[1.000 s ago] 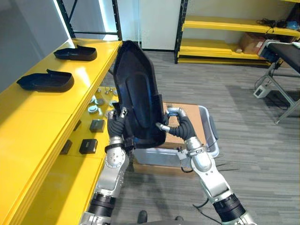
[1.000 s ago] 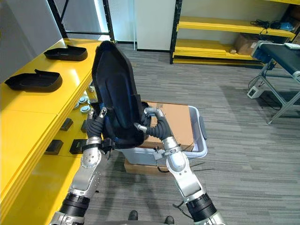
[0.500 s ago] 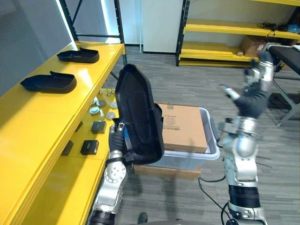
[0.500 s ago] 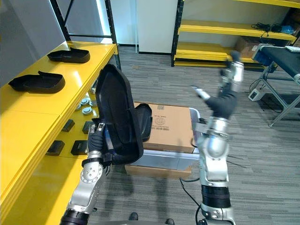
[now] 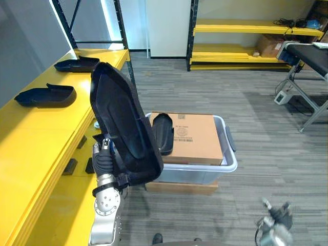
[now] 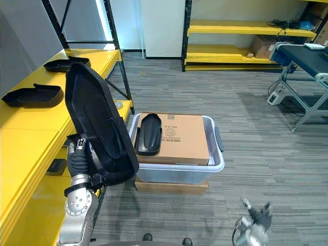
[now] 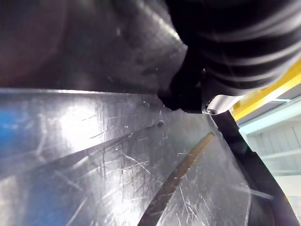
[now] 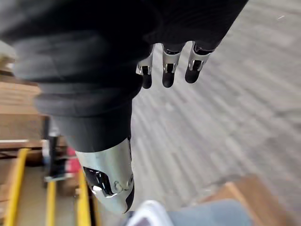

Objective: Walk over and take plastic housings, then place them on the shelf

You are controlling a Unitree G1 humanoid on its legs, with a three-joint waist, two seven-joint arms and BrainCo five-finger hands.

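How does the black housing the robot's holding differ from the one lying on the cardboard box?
The held housing looks much larger than the box-top housing. The held housing stands near upright, gripped by the left hand; the box-top housing lies flat on the cardboard box. Both are black plastic shells.

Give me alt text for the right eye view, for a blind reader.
The robot's left hand holds a big black housing upright beside the yellow shelf, where two more housings lie. A smaller housing rests on a cardboard box in a grey bin. The right hand hangs low.

Silver arm (image 5: 105, 206), dark ribbed cover (image 8: 80, 66), dark-tipped fingers (image 8: 169, 67)
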